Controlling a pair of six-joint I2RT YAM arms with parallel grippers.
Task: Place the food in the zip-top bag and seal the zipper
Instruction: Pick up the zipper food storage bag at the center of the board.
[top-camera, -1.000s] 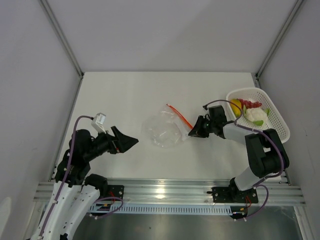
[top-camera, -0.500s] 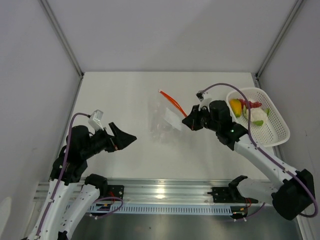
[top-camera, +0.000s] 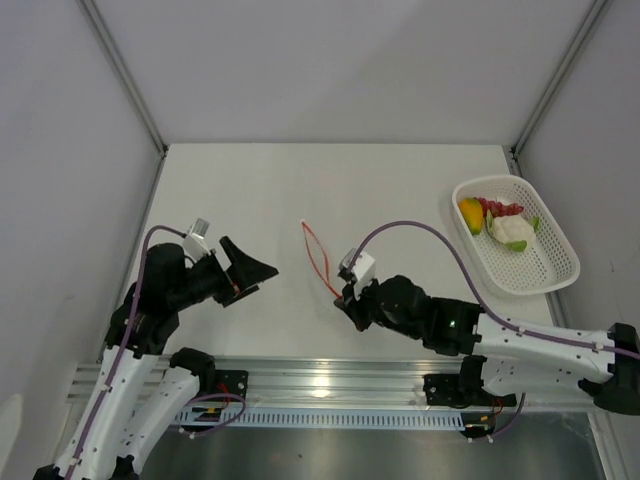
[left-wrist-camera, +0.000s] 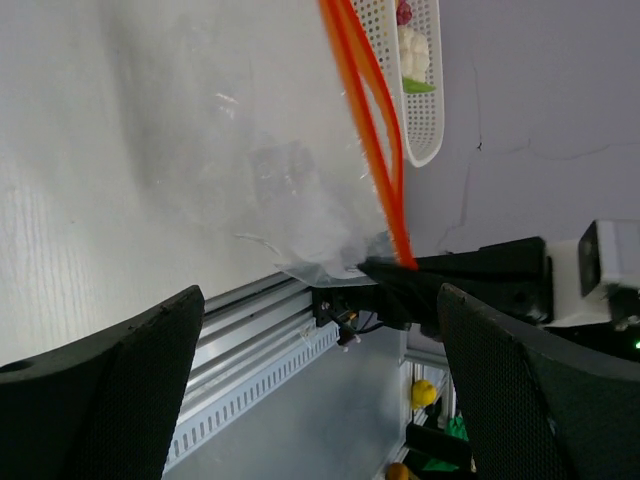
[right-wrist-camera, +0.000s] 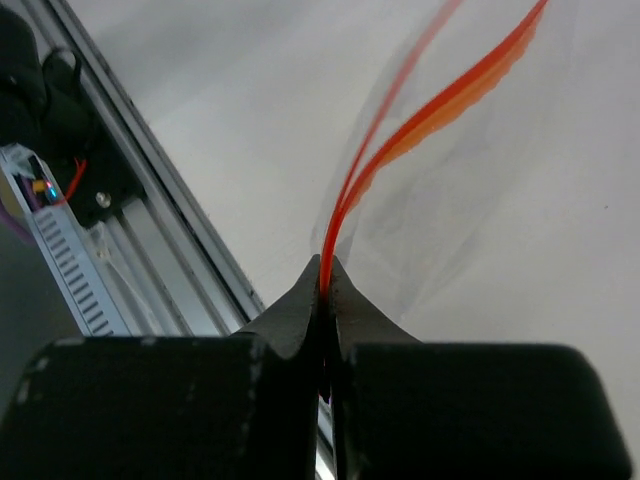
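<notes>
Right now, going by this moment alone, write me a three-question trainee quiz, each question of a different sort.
1. True or false: the right gripper is shut on the zipper of the zip-top bag.
2. Where is the food? A in the zip-top bag; B in the white basket; C in the left gripper.
3. Fill in: the left gripper's jaws stand ___.
Key: 1 true; 2 B; 3 open.

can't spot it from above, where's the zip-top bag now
In the top view the zip-top bag is mid-table between the arms, one zipper end pinched by the right gripper.
</notes>
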